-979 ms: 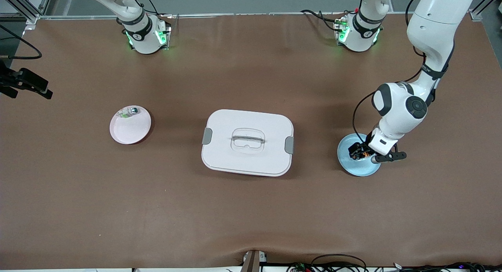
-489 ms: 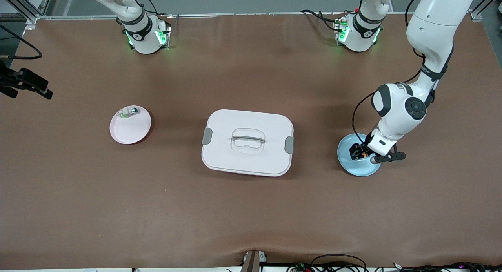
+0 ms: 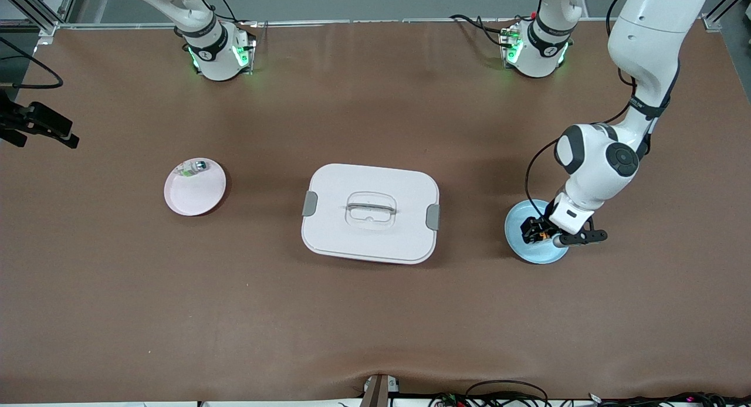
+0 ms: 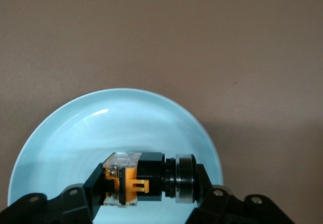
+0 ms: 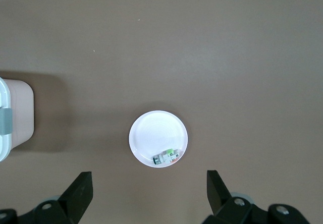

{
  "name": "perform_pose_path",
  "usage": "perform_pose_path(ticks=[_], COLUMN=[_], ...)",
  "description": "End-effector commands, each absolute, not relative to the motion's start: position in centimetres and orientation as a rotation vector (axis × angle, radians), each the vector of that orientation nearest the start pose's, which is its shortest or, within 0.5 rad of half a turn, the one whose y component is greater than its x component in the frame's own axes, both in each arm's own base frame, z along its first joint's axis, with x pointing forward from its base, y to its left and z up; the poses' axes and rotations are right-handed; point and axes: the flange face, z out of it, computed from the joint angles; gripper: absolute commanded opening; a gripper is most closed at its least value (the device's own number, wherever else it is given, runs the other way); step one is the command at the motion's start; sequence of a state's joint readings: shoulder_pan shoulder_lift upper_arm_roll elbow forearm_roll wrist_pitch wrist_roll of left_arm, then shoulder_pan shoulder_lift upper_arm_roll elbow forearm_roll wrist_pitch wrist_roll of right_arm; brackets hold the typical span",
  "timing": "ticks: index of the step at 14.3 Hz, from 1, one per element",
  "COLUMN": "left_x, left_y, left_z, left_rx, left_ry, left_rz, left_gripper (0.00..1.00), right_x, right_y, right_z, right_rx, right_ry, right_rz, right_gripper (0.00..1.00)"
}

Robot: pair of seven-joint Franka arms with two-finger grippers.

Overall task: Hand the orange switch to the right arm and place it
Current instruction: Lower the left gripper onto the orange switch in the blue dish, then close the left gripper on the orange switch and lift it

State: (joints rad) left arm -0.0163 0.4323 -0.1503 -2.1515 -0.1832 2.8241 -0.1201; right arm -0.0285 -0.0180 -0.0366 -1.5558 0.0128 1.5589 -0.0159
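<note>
Brown surface [image 3: 375,313] fills my front view. At its right, my left tool [image 3: 543,234] pinches the orange switch [image 4: 146,178] over the blue plate [image 4: 60,143], its long axis spanning the fingers. My right tool [image 5: 149,196] waits spread above the pink plate [image 5: 146,133], so the black-and-orange switch must travel toward frame left.

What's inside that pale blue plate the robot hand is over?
Only the orange switch, gripped between the left gripper fingers just over the blue plate. Whether it touches the plate is hidden.

glossy blue plate [image 4: 60,133], matt brown table [image 3: 375,313]
</note>
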Motion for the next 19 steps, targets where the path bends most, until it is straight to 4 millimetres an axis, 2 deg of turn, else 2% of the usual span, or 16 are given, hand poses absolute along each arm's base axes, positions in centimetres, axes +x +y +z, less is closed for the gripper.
perform_pose_path(ticks=[1, 5, 8, 10, 14, 15, 16, 19], left_x=[58.8, 59.8, 60.6, 61.2, 60.6, 60.3, 60.0, 58.5], left_y=[-9.9, -15.7, -19.7, -21.1, -25.1, -26.3, -27.4, -31.4], left_z=[26.5, 32.9, 38.5, 42.5, 48.6, 49.8, 50.7, 53.1], left_rx=[-3.311, -3.36, -3.36, -3.349, -3.356, -3.377, -3.395, -3.407], left_ry=[-0.282, -0.46, -0.632, -0.701, -0.836, -0.889, -0.949, -1.107], left_rz=[-0.327, -0.137, -0.001, 0.088, 0.209, 0.253, 0.292, 0.419], left_gripper=[0.0, 0.0, 0.0, 0.0, 0.0, 0.0, 0.0, 0.0], right_x=[54.8, 54.8, 54.9, 55.0, 54.8, 54.8, 54.6, 53.8], right_y=[-3.4, -3.3, -3.5, -3.5, -3.1, -2.1, -0.3, 2.5], right_z=[64.4, 64.4, 64.5, 64.3, 64.0, 64.1, 64.0, 63.9], right_rx=[-3.149, -3.149, -3.148, -3.148, -3.14, -3.14, -3.145, -3.144], right_ry=[0.058, 0.056, 0.058, 0.058, 0.048, 0.019, -0.031, -0.096], right_rz=[-0.038, -0.038, -0.043, -0.036, -0.01, -0.005, 0.017, 0.101], right_gripper=[1.0, 1.0, 1.0, 1.0, 1.0, 1.0, 1.0, 1.0])
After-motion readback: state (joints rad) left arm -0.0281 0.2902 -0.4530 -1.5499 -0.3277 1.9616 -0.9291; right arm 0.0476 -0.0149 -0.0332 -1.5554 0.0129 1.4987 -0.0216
